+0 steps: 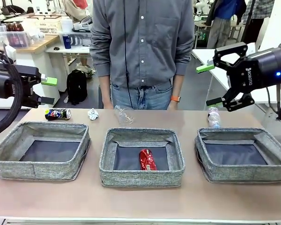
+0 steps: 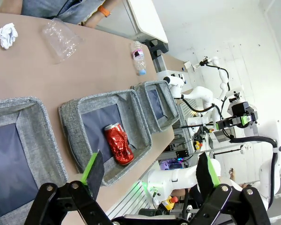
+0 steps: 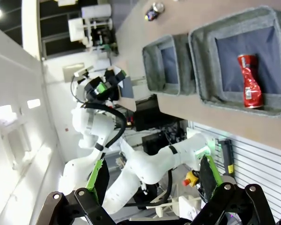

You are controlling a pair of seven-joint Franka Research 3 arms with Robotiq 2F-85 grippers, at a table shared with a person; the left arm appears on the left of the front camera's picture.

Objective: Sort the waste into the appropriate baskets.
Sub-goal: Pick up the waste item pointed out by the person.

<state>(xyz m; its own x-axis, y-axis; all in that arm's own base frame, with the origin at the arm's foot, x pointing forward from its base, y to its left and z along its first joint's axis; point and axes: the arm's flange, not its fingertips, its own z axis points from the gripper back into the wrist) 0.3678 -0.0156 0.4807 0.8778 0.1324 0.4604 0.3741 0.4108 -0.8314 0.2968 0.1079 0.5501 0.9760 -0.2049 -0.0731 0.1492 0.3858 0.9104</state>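
Observation:
Three grey baskets stand in a row: left [image 1: 18,161], middle [image 1: 110,168], right [image 1: 276,166]. A crushed red can [image 1: 147,159] lies in the middle basket [image 2: 75,124], and it appears again in both wrist views [image 2: 119,143] [image 3: 250,80]. Behind the baskets lie a dark can [image 1: 57,114], a paper ball [image 1: 92,114], a clear cup [image 1: 124,115] and a water bottle [image 1: 214,117]. My left gripper [image 1: 48,90] hangs open above the table's left end. Held high at the right, my right gripper [image 1: 210,85] is open too. Both hold nothing.
A person in a grey shirt [image 1: 140,37] stands at the far edge, hands down. A bare strip of table [image 1: 140,201] runs in front of the baskets. Cluttered benches and a black backpack [image 1: 77,86] are behind.

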